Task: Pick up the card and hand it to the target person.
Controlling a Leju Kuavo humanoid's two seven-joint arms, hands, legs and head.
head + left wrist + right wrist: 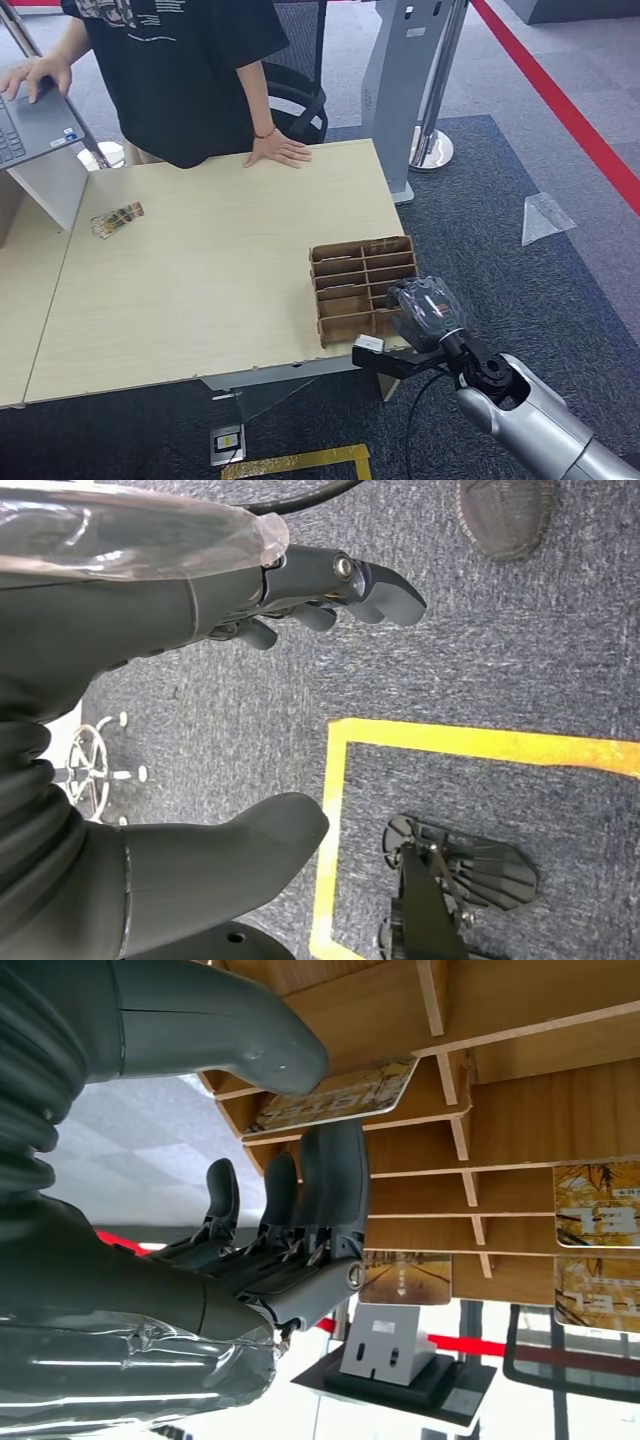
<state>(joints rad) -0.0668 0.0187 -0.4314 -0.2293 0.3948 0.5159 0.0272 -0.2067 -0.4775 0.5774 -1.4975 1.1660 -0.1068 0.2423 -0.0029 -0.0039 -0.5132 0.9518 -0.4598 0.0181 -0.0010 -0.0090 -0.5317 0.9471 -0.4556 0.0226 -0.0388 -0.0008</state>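
A brown divided card box [362, 285] stands at the table's near right corner. My right hand [423, 310] is at its front right side. In the right wrist view a yellow patterned card [340, 1095] lies in a slot of the box [528, 1010], and my right hand [226, 1260] pinches it with the thumb on one face and the fingers [332, 1180] on the other. More cards [604, 1215] sit in neighbouring slots. The person [189, 70] stands at the table's far side with a hand [279, 150] flat on it. My left hand [90, 680] hangs over the floor, holding nothing.
The light wooden table [211, 280] carries a small card-like item [117, 218] at its far left. A laptop [30, 120] sits on a stand beside the person. A grey kiosk base [400, 90] and a red floor line [573, 120] lie to the right.
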